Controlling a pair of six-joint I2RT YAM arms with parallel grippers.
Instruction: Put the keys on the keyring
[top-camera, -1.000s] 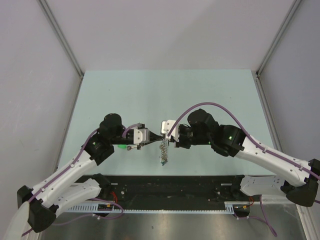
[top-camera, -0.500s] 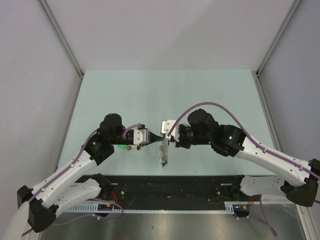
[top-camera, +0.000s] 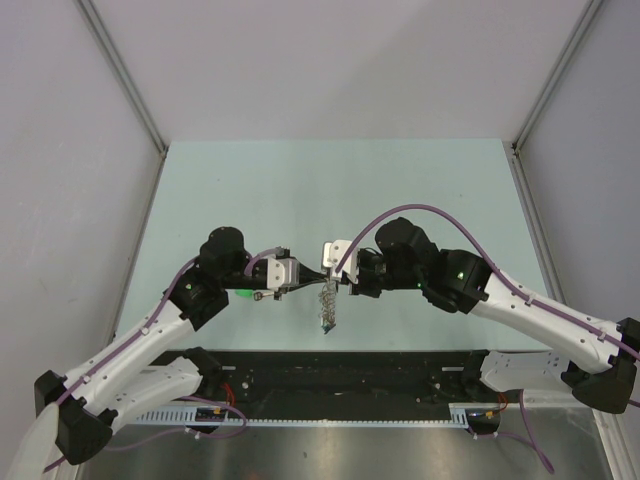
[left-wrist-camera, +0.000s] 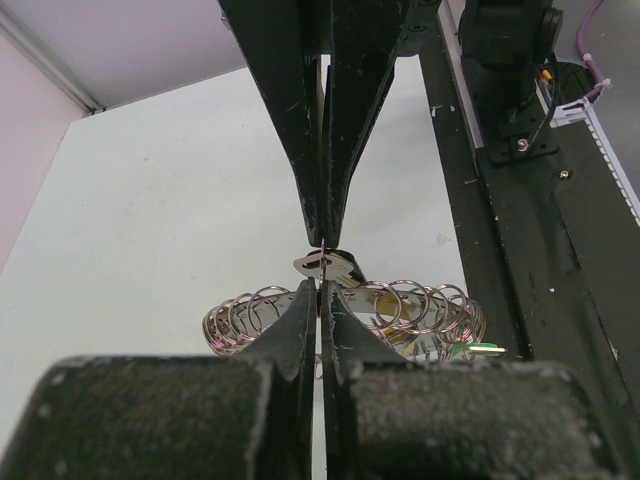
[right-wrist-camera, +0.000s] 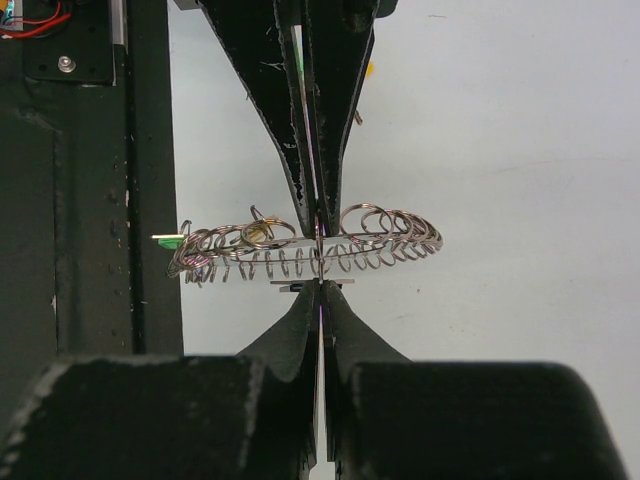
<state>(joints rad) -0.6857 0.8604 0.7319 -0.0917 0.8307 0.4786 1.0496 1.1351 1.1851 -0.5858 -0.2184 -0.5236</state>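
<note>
My left gripper (top-camera: 312, 282) and right gripper (top-camera: 328, 281) meet tip to tip above the table's near middle, both shut. Between the tips runs a thin keyring (left-wrist-camera: 324, 252) seen edge-on, pinched from both sides. A small flat metal piece (left-wrist-camera: 330, 266) sits on it. A bunch of linked wire rings (right-wrist-camera: 300, 250) hangs from it, also seen as the rings (left-wrist-camera: 400, 310) and the bunch (top-camera: 327, 302), with a bluish key (top-camera: 328, 324) at its bottom. A green key head (right-wrist-camera: 168, 238) and a yellow one (right-wrist-camera: 258, 232) sit among the rings. Another green key (top-camera: 243, 293) lies under my left wrist.
The pale green table (top-camera: 330, 190) is walled by grey panels left, right and behind. A black rail (top-camera: 340, 370) with cabling runs along the near edge beside the arm bases.
</note>
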